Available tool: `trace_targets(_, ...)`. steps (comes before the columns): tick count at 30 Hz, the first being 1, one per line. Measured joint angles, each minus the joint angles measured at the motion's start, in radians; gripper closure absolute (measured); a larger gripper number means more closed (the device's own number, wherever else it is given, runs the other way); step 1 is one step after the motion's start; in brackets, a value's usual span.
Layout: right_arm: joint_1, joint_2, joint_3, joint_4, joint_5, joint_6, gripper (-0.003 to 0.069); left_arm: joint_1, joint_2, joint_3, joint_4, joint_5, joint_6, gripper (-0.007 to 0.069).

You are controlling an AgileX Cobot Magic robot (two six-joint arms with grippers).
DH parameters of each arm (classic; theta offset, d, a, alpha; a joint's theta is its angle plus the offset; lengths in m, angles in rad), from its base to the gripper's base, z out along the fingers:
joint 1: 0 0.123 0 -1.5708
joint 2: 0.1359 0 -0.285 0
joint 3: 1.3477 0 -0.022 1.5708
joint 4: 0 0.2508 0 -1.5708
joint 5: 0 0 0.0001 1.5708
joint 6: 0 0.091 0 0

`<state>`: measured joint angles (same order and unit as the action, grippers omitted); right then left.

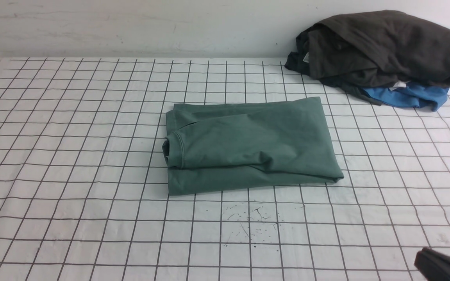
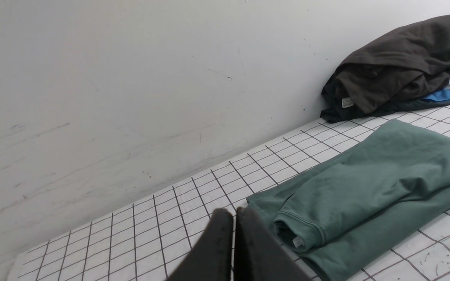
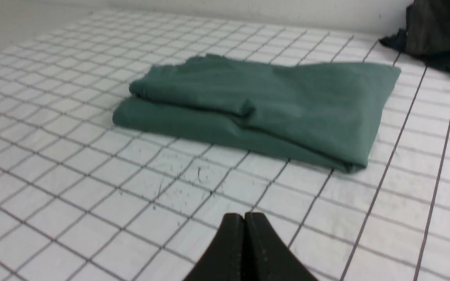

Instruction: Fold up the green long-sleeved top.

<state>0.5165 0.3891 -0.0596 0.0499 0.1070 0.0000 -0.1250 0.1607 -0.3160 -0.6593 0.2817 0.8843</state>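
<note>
Front view shows the green long-sleeved top (image 1: 248, 144) folded flat in the middle of the worktop (image 1: 72, 117), long side running left to right. My left claw (image 2: 233, 218) and right claw (image 3: 244, 220) are both pressed together, empty, apart from it.

Scuffed white wall (image 1: 131, 27), gridded tabletop (image 1: 72, 156)

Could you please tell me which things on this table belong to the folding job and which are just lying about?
Part of the job:
- green long-sleeved top, folded mid-table

Just lying about:
- dark grey-brown garments, heaped by the wall
- bright blue garment, under that heap
</note>
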Motion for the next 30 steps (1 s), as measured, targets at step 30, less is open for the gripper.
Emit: trace_targets(30,-0.521,-0.399,0.085,-0.05,0.245,0.013,0.067,0.0,-0.001,0.002,0.0,0.0,0.0,0.0632)
